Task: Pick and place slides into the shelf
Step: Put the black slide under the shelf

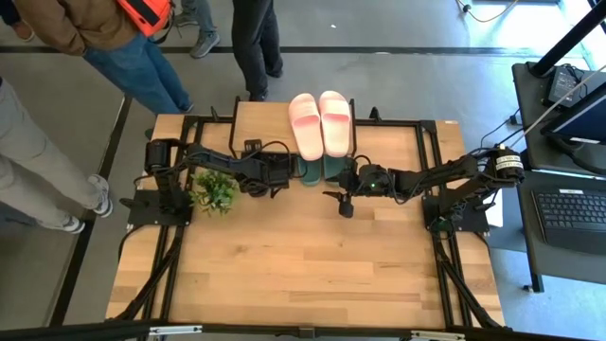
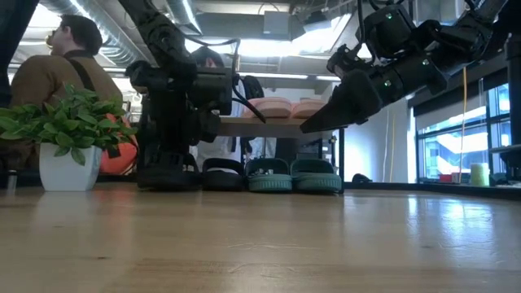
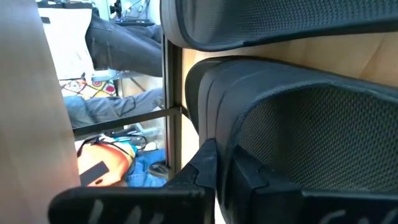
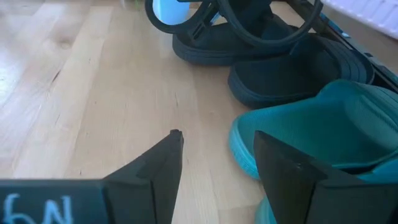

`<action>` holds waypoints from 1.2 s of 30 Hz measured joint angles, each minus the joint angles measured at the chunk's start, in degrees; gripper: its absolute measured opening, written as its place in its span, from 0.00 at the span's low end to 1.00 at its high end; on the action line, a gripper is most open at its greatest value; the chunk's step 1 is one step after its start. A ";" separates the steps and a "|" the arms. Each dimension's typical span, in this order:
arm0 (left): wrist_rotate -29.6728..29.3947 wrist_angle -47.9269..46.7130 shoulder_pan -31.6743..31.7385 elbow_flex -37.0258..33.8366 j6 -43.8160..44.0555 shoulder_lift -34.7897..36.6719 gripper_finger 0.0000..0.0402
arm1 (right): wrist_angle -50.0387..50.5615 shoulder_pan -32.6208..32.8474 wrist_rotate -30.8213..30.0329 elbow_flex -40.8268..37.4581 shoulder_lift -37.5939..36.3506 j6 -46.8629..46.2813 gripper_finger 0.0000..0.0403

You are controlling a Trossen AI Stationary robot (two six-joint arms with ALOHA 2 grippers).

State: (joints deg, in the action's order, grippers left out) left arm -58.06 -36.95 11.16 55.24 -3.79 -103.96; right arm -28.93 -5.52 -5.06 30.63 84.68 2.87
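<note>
Black slides (image 2: 221, 173): under the shelf (image 2: 273, 125), beside the green pair.
Green slides (image 2: 293, 175): under the shelf, at 3 o'clock of the black pair.
Pink slides (image 1: 321, 123): on the shelf top, at 12 o'clock on the table (image 1: 303, 275).
Left gripper (image 3: 214, 168): clamped on a black slide's edge.
Right gripper (image 4: 217, 158): fingers apart, above the table before a green slide.
Potted plant (image 1: 215, 192): at 9 o'clock of the shelf.

high view: straight down over the light wooden table (image 1: 312, 265)
low view: table-height, level toward the small wooden-topped shelf (image 2: 281, 124)
wrist views: close on the rubber slides (image 3: 298, 124), black in the left, green nearest in the right
</note>
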 joint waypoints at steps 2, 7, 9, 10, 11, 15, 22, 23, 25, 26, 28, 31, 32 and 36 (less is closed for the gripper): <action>-0.09 0.02 -0.01 0.00 -0.47 0.00 0.03 | 0.01 0.00 0.02 0.00 0.00 -0.61 0.49; -0.09 0.02 -0.01 0.00 -0.51 0.00 0.06 | 0.03 0.00 0.15 0.00 0.00 -1.00 0.49; -0.09 0.00 -0.01 0.00 -1.00 0.00 0.07 | 0.02 0.00 0.14 0.00 0.00 -0.97 0.49; -0.07 0.00 -0.01 0.00 -1.26 0.00 0.07 | 0.04 0.00 0.13 0.00 0.00 -0.97 0.49; -0.06 0.02 -0.05 0.02 -1.29 0.00 0.08 | 0.03 0.00 0.13 0.00 0.00 -0.95 0.49; 0.23 0.20 -0.19 0.04 0.27 0.00 0.10 | 0.02 0.00 0.14 0.00 0.00 -0.77 0.49; 1.69 0.21 -0.81 0.04 0.61 0.00 0.23 | 0.04 0.00 0.13 0.00 0.00 -0.67 0.49; 1.82 0.21 -0.81 0.04 0.61 0.00 0.25 | 0.04 0.00 0.13 0.00 0.00 -0.67 0.49; 2.01 0.15 -0.84 0.04 0.63 -0.02 0.29 | 0.07 0.00 0.13 0.00 0.00 -0.67 0.49; 2.03 0.17 -0.84 0.04 0.63 -0.02 0.30 | 0.08 0.00 0.13 0.00 0.00 -0.67 0.49; 2.03 0.17 -0.84 0.04 0.65 -0.02 0.33 | 0.09 0.00 0.13 0.00 0.00 -0.67 0.49; 2.02 0.17 -1.16 0.04 0.67 -0.03 0.37 | 0.09 0.00 0.13 0.00 0.00 -0.67 0.49; 2.06 0.20 -1.28 0.04 0.65 -0.07 0.37 | 0.09 0.00 0.13 0.00 0.00 -0.67 0.49; 0.62 0.17 -1.78 0.04 1.83 -0.13 0.40 | 0.09 0.00 0.11 0.00 0.00 -0.69 0.49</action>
State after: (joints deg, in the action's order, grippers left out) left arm -57.44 -36.77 9.39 55.29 -1.96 -104.09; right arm -28.84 -5.52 -4.95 30.63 84.68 2.17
